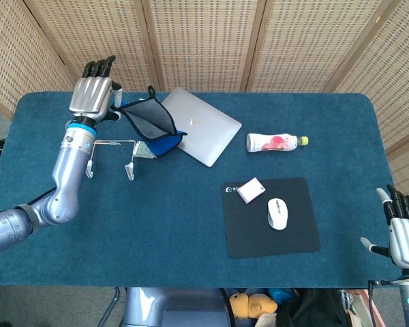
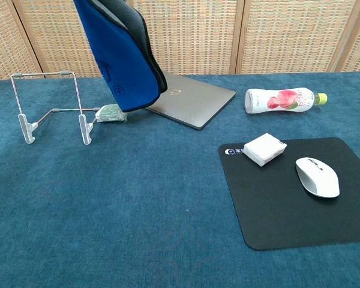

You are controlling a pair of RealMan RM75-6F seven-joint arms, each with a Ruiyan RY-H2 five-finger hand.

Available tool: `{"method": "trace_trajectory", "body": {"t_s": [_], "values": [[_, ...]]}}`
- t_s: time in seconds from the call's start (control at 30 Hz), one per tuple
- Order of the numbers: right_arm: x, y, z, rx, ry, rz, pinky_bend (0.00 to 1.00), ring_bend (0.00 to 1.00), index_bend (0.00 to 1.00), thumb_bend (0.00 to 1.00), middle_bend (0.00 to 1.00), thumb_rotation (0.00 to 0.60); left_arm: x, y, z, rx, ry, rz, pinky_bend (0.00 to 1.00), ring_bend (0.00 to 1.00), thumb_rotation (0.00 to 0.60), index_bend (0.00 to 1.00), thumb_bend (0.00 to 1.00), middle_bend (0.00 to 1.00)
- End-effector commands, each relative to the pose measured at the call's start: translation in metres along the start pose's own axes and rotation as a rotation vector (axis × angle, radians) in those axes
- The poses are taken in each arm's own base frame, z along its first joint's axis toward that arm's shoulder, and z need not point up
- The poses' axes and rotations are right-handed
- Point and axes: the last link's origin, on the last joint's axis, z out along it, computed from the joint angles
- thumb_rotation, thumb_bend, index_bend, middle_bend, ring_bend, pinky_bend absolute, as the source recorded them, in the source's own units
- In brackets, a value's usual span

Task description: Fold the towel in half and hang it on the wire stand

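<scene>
- Head view: the left hand, silver with black fingertips, is raised over the table's ten o'clock corner and grips one end of the folded blue towel with dark trim.
- The towel hangs in the air from that hand and trails toward four o'clock, its lower part above the closed grey laptop's left corner and just beside the thin wire stand with white feet.
- The wire stand sits on the teal cloth-covered table, at about nine o'clock of the laptop.
- A small green packet peeks out under the towel, beside the stand's near foot.
- The right hand rests off the table's four o'clock corner, fingers apart and straight, holding nothing.
- A clear drink bottle with a pink label and green cap lies on its side at three o'clock of the laptop.
- A black mouse pad carries a white computer mouse and a small white box.
- Chest view: neither hand shows.
- The towel drops from the top edge, tilted, its lower edge in front of the laptop and clear of the table.
- The wire stand stands upright at eight o'clock of the towel, apart from it.
- The green packet lies just right of the stand's foot.
- The bottle, the white box and the mouse on the mouse pad lie well apart from the towel.
</scene>
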Motion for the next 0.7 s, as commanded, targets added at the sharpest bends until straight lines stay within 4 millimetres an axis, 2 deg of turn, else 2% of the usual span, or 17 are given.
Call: {"method": "trace_trajectory", "body": {"t_s": [0.03, 0.27, 0.43, 0.7], "values": [[-0.001, -0.001, -0.001, 0.005, -0.001, -0.002, 0.0, 0.0, 0.0, 0.0, 0.0, 0.6, 0.003, -0.026, -0.001, 0.036, -0.006, -0.013, 0.0, 0.0, 0.6, 0.8, 0.56, 0.0], [-0.002, -0.006, -0.003, 0.022, -0.004, -0.008, 0.0, 0.0, 0.0, 0.0, 0.0, 0.6, 0.017, -0.066, -0.007, 0.078, 0.009, -0.059, 0.0, 0.0, 0.6, 0.8, 0.56, 0.0], [-0.002, -0.008, -0.004, 0.035, -0.003, -0.007, 0.0, 0.0, 0.0, 0.0, 0.0, 0.6, 0.023, -0.084, -0.015, 0.092, 0.013, -0.066, 0.0, 0.0, 0.6, 0.8, 0.56, 0.0], [0.001, -0.01, -0.007, 0.05, 0.002, 0.001, 0.0, 0.0, 0.0, 0.0, 0.0, 0.6, 0.023, -0.1, -0.031, 0.103, -0.007, -0.074, 0.0, 0.0, 0.6, 0.8, 0.56, 0.0]]}}
